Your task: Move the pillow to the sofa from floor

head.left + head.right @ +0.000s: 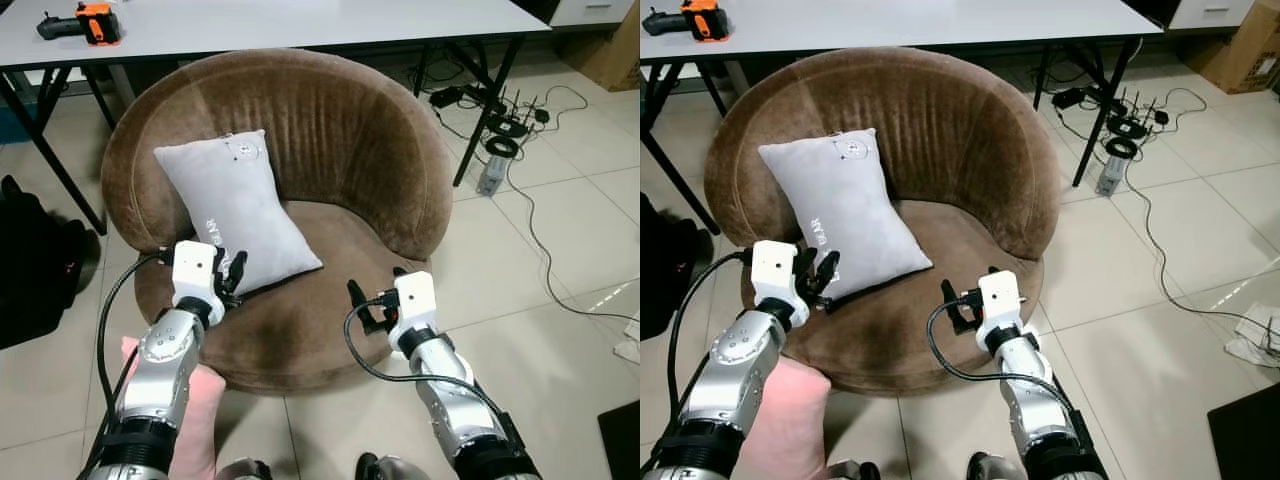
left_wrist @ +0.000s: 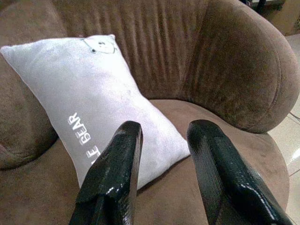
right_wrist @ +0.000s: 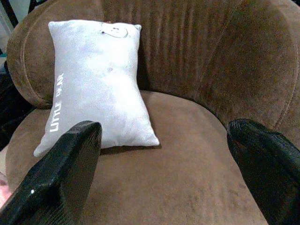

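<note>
Looks like an office or lab: pale tiled floor (image 1: pixel 560 340), white folding worktop (image 1: pixel 300 20) at the far side, cables and routers (image 1: pixel 505 125) far right, brown tub sofa (image 1: pixel 330 130).

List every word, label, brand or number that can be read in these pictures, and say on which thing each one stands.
"LITTLE BEAR": white letters along one long edge of the grey rectangular fabric pillow, which leans on the round brown velvet sofa; the middle letters are faint.
A small drawn emblem near the pillow's top corner: too small to read any text.
The orange and black tool on the white table: no marking can be read.
</note>
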### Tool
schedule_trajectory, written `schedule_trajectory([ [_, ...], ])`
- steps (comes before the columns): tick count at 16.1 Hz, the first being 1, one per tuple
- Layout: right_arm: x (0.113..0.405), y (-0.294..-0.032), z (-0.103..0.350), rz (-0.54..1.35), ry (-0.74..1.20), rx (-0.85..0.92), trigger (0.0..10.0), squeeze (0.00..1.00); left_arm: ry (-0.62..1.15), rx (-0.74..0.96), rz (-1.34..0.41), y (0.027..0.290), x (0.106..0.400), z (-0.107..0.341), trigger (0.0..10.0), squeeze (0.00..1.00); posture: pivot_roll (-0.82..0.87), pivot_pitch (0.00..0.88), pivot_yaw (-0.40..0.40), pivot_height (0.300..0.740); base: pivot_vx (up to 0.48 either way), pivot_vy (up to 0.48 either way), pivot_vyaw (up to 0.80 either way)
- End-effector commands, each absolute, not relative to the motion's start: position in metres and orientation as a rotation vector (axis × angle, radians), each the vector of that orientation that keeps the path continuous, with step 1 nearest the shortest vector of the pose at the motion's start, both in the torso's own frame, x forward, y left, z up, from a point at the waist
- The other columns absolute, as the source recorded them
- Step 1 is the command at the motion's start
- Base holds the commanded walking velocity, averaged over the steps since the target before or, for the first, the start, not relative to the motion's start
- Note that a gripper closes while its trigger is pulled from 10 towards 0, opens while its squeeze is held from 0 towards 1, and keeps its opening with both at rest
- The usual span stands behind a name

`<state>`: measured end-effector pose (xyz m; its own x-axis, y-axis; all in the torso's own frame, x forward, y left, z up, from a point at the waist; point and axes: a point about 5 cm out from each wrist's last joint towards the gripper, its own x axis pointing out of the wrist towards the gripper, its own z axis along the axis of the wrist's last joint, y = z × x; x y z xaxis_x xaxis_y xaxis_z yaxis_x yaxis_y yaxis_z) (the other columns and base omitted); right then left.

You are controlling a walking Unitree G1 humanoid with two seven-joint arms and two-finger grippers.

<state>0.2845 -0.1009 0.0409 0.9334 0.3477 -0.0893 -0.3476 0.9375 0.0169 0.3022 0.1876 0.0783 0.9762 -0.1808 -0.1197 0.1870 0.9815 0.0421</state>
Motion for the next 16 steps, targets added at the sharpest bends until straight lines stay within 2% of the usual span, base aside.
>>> schedule_trajectory([
  [1,0.2839,-0.1025,0.0397,0.349,0.103,0.012,10.0,0.0,0.124,0.062,-0.183,0.1857,0.3018,0.077,10.0,0.0,-0.02,0.099,-0.035,0.74,-0.424,0.0,0.0],
  [7,0.2831,-0.1018,0.0383,0.36,0.117,0.008,10.0,0.0,0.123,0.031,-0.166,0.185,0.3029,0.0773,10.0,0.0,-0.02,0.101,-0.043,0.74,-0.416,0.0,0.0],
  [16,0.2791,-0.0984,0.035,0.385,0.136,0.005,10.0,0.0,0.11,0.006,-0.162,0.1823,0.3012,0.078,10.0,0.0,-0.02,0.106,-0.051,0.74,0.0,0.0,0.0],
])
